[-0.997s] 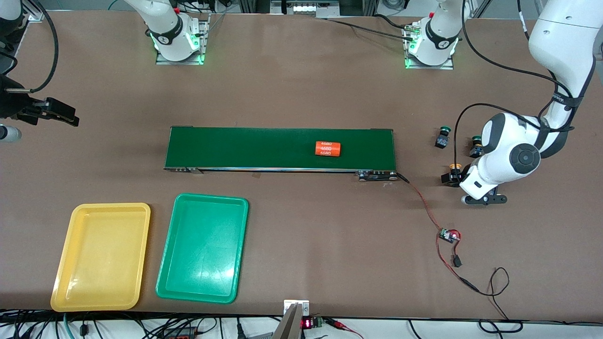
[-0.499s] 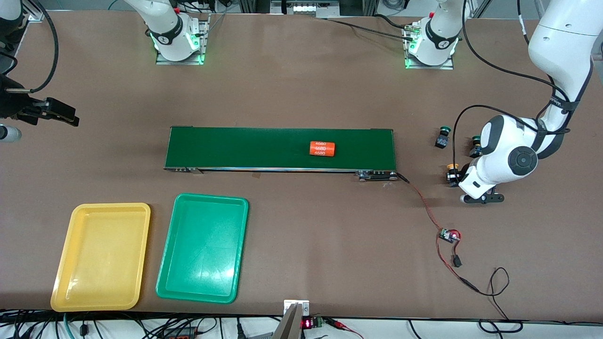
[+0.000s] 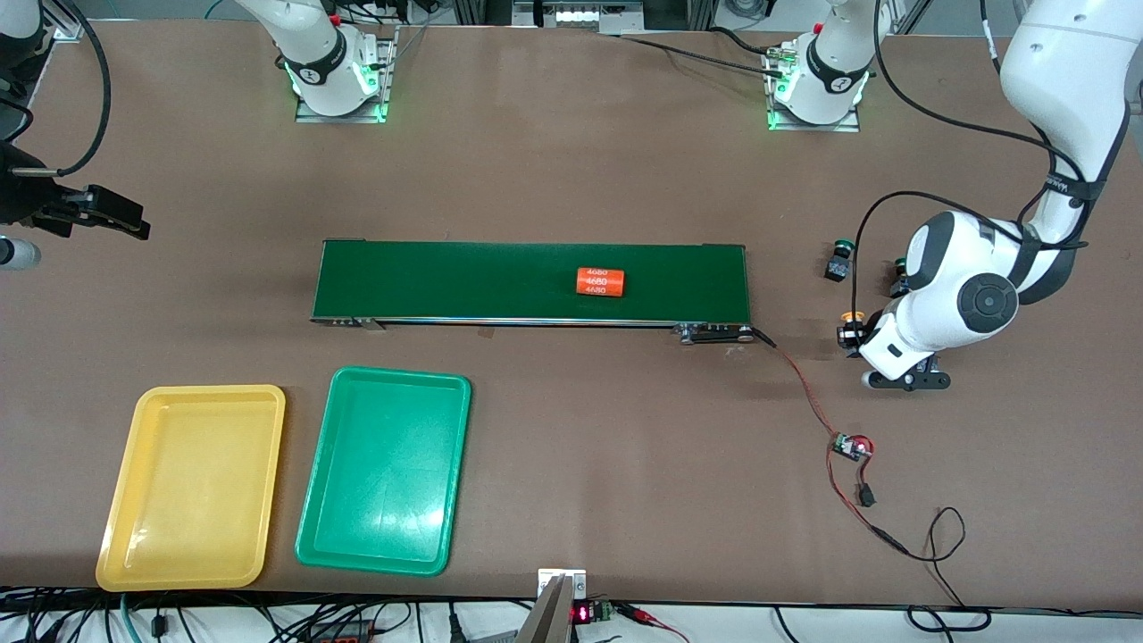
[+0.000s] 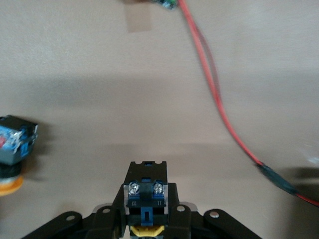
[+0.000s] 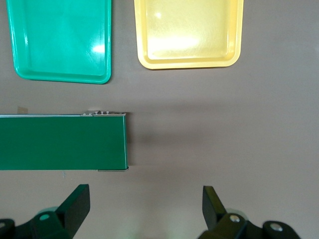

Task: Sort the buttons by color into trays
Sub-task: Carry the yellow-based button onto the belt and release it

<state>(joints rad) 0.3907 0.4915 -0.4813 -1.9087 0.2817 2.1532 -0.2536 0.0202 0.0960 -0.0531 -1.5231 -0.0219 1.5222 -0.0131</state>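
Clamping a yellow-capped button (image 4: pixel 145 199), the left pincer (image 4: pixel 144 219) was low at the left arm's end of the tabletop (image 3: pixel 571 179), presumably carrying it toward the conveyor belt. Right pincer (image 5: pixel 144 209) waited, fingers apart, above bare table past the conveyor belt (image 5: pixel 60 142) end.

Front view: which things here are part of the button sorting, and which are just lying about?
Job:
- yellow button in the shut left gripper
- second yellow button beside it
- two green buttons
- yellow tray
- green tray
- conveyor belt
- right gripper, open, waiting

Lying about:
- orange cylinder on the conveyor belt
- red wire
- small circuit board
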